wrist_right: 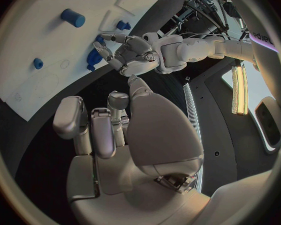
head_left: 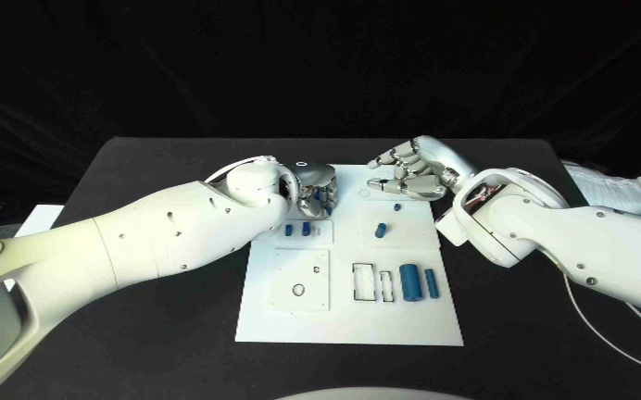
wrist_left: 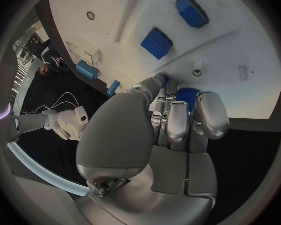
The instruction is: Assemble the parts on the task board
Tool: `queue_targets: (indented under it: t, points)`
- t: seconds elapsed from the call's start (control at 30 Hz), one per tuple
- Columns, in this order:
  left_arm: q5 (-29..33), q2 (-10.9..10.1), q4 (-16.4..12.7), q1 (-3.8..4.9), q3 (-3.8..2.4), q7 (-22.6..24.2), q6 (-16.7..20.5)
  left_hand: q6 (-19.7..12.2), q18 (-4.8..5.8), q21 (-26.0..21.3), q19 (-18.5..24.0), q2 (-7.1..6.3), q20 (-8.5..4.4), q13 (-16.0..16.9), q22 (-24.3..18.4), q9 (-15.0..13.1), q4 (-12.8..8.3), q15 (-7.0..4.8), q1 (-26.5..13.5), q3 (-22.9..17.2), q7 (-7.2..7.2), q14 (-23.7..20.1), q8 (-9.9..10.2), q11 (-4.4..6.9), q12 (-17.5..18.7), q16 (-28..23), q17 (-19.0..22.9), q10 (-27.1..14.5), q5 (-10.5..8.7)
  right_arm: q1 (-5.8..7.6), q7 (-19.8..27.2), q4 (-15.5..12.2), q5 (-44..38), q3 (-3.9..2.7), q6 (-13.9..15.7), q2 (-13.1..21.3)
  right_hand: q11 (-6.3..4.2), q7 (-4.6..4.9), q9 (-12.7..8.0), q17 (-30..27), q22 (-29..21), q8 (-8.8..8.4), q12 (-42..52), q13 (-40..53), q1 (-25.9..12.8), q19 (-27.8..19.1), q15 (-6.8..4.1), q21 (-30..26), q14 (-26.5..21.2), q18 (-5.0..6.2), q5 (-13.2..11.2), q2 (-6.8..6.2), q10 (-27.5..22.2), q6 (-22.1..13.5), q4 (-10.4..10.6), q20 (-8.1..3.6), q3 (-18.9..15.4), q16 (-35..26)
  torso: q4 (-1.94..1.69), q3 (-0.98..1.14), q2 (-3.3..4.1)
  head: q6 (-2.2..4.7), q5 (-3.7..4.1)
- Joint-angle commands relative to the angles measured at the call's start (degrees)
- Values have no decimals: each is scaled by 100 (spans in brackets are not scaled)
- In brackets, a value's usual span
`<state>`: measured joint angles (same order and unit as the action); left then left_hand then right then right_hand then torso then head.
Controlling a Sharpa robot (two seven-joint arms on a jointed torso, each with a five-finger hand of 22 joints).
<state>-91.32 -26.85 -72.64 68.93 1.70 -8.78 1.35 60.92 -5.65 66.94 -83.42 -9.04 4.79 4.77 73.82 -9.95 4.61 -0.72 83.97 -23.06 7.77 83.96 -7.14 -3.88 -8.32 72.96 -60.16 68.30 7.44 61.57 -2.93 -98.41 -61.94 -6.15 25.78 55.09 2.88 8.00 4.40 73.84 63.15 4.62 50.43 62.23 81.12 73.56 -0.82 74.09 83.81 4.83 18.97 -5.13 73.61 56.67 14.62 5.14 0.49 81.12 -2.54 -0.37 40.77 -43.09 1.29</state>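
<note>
Task board (head_left: 350, 318): white plate at the table's centre, before you. Parts lying loose, by your count: two blue cylinders (head_left: 418, 281) at its near right, two pieces (head_left: 381, 230) mid-board, a pair (head_left: 298, 230) left of centre. Left hand (head_left: 314, 191): fingers curled over the board's far left around a blue part (wrist_left: 188, 96); whether it grips, you cannot tell. Right hand (head_left: 411, 173): empty, fingers loosely apart, above the far edge. Judgement: most assembly remains.

We cannot tell whether the left hand (head_left: 313, 191) grips the blue part (wrist_left: 188, 94) half hidden behind its fingers (wrist_left: 178, 121); the board's (head_left: 401, 326) markings are too small to read.
</note>
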Motion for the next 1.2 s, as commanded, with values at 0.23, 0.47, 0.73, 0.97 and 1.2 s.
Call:
queue_targets:
  t: [0.23, 0.47, 0.73, 0.97, 1.2]
  points:
    - [-159, 58, 65, -38, 12, -155, -313, 113, 82, 63, -27, 17, -12, -21, 54, 47, -92, -37, 77, -203, 6, 137, 68, -2, 94, 58, 49, 134, -18, -3, 43, -11, -23, 0, -72, 0, 8, 8, -7, 5, -3, -20, -20, -1, 7, -45, -38, -37, 274, 96, 19, 51, -29, 24, -11, -3, -13, -34, 0, 0, 1, -14, 9]
    - [-163, 57, 58, -48, 10, -66, 122, 200, 105, 182, -50, 54, -17, -15, 154, 81, -221, -40, 114, -409, 20, 133, 90, 2, 144, 94, 68, 236, -20, -3, 45, -15, -23, 0, -66, 2, 8, 8, -6, 6, 2, -19, 2, 13, 9, -40, -39, -35, 275, 94, 22, 56, -20, 27, -12, -3, -14, -35, -8, 1, -5, -15, 10]
    - [117, -81, -121, -55, -35, 100, 713, 246, 112, 220, -53, 31, -11, -16, 193, 109, -286, -26, 62, -519, 47, 128, 115, -13, 203, 113, 96, 260, -28, -3, 52, -13, -23, 0, -61, 4, 8, 8, -6, 6, 2, -19, 2, 13, 9, -40, -39, -35, 275, 94, 22, 56, -20, 27, -12, -3, -14, -35, -6, -1, -8, 0, 3]
    - [467, -403, -487, -53, -158, 106, 960, 272, 121, 267, -63, 4, -3, -19, 232, 124, -293, -17, -16, -546, 58, 124, 130, -21, 239, 120, 123, 275, -35, -3, 52, -8, -18, 0, -60, 14, 8, 8, -6, 6, 2, -19, 2, 13, 9, -40, -39, -35, 275, 94, 22, 56, -20, 27, -12, -3, -14, -35, -17, 1, -10, 34, -3]
    - [583, -786, -838, -44, -234, 23, 882, 279, 132, 324, -78, -39, 2, -22, 276, 140, -301, -14, -81, -551, 58, 121, 150, -23, 268, 127, 142, 289, -38, -4, 54, 1, -10, 0, -69, 19, 8, 8, -6, 6, 2, -19, 2, 13, 9, -40, -39, -35, 275, 94, 22, 56, -20, 27, -12, -3, -14, -35, -23, 7, -8, 60, -18]
